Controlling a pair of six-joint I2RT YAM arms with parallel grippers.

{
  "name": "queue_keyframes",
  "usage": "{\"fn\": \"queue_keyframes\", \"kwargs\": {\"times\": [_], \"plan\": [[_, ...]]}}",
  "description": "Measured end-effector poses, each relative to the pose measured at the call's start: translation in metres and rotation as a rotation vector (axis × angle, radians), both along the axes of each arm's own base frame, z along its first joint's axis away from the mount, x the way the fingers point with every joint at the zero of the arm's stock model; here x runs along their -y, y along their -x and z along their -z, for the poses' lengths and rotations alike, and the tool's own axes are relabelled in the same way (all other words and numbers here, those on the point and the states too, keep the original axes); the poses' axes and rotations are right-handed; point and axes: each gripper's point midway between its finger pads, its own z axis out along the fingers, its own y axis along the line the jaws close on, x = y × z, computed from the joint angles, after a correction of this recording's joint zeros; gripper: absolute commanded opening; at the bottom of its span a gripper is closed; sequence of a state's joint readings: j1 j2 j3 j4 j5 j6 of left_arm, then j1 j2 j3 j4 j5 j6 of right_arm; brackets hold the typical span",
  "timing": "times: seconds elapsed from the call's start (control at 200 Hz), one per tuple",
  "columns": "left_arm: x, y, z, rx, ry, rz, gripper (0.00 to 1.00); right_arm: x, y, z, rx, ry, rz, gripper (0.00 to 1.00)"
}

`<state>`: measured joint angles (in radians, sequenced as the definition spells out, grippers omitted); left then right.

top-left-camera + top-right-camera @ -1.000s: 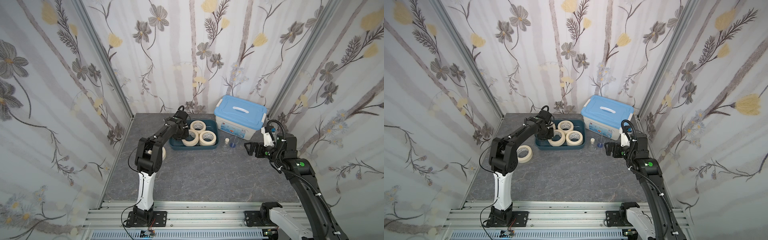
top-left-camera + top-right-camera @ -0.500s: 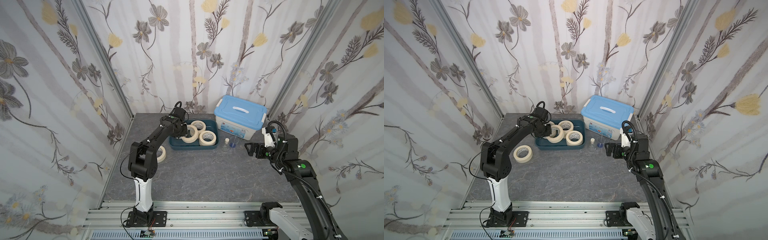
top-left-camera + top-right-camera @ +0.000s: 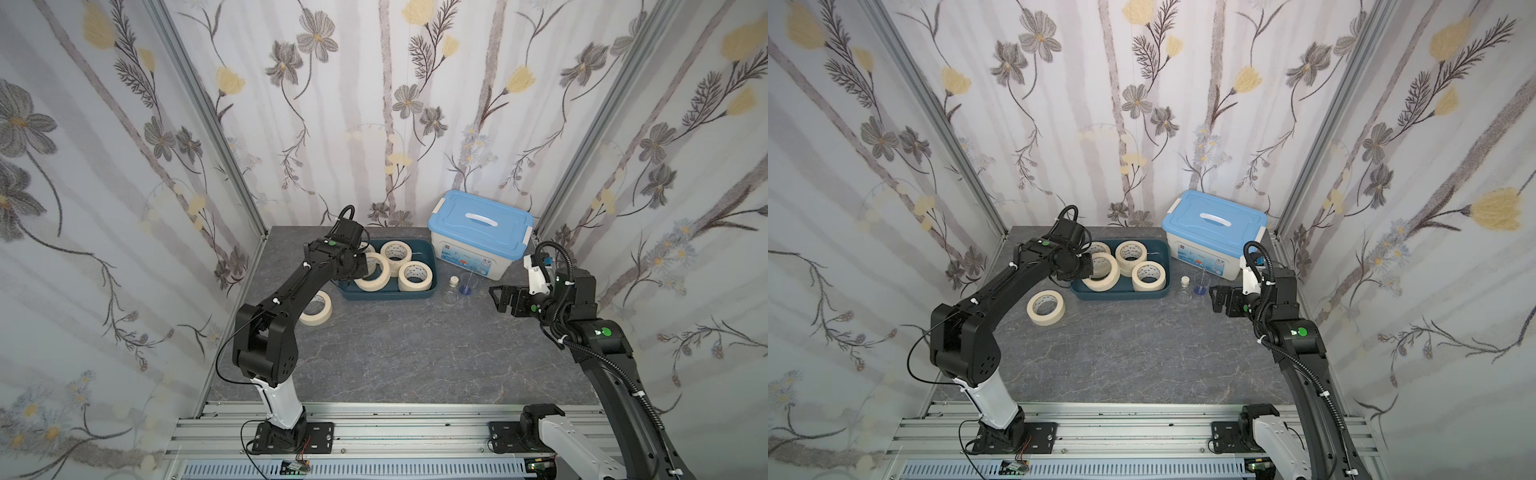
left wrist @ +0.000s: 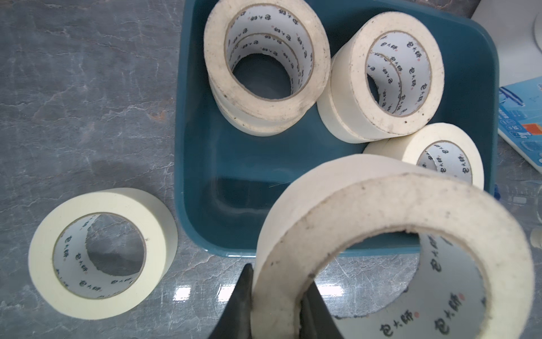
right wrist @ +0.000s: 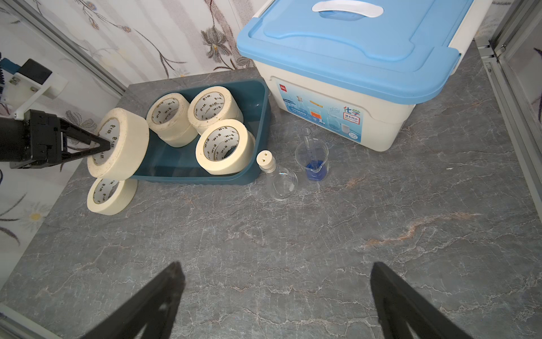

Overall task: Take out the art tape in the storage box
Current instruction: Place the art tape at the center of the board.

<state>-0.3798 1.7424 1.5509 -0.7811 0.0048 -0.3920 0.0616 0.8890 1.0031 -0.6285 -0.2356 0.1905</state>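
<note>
Here, cream art tape roll (image 4: 366, 205), printed white core, clamped in left jaws, right jaws apart

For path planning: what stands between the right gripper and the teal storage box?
A glass flask and a beaker with blue liquid, in the right wrist view.

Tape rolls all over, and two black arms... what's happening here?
The left gripper is pinching the wall of one masking tape roll, held above the edge of the dark teal tray. Another roll lies flat on the table beside the tray, and three stacks sit inside it. The right gripper hangs open over the table, holding nothing.
</note>
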Motion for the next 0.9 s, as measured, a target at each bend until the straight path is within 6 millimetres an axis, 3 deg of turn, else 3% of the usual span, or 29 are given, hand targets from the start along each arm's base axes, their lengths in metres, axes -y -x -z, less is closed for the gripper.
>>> {"fn": "queue_keyframes", "kwargs": {"times": [0.47, 0.899], "plan": [[-0.03, 0.058, 0.016, -0.026, -0.032, -0.039, 0.18, 0.0, -0.003, 0.005, -0.019, 0.001, -0.001, 1.0], [-0.046, 0.097, 0.055, -0.118, -0.064, -0.057, 0.18, -0.001, -0.008, 0.004, -0.027, 0.001, -0.001, 1.0]]}}
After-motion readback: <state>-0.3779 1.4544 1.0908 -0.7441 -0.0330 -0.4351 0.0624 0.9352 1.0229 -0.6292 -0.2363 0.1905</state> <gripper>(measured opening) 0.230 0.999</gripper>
